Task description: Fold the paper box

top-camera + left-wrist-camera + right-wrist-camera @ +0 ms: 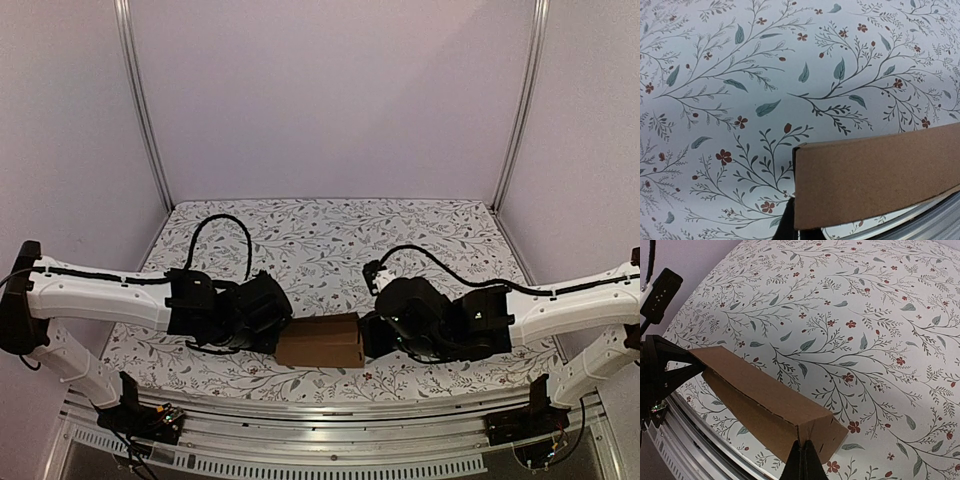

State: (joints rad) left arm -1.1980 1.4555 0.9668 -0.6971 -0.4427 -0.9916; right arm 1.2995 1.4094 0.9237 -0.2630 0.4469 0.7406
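The paper box [320, 341] is a folded brown oblong lying on the floral cloth near the table's front edge, between both arms. My left gripper [276, 325] is shut with its tips at the box's left end. In the left wrist view the box [875, 175] covers the tips of the left gripper [799, 231]. My right gripper [368, 335] is shut at the box's right end. The right wrist view shows the right gripper [804, 444] with its closed fingers touching the end face of the box [765, 395], at a corner; nothing sits between them.
A metal rail [320, 415] runs along the table's near edge, just in front of the box. The floral cloth [330, 240] stretches back to pale walls with two upright metal posts [145, 110]. Black cables loop above each arm.
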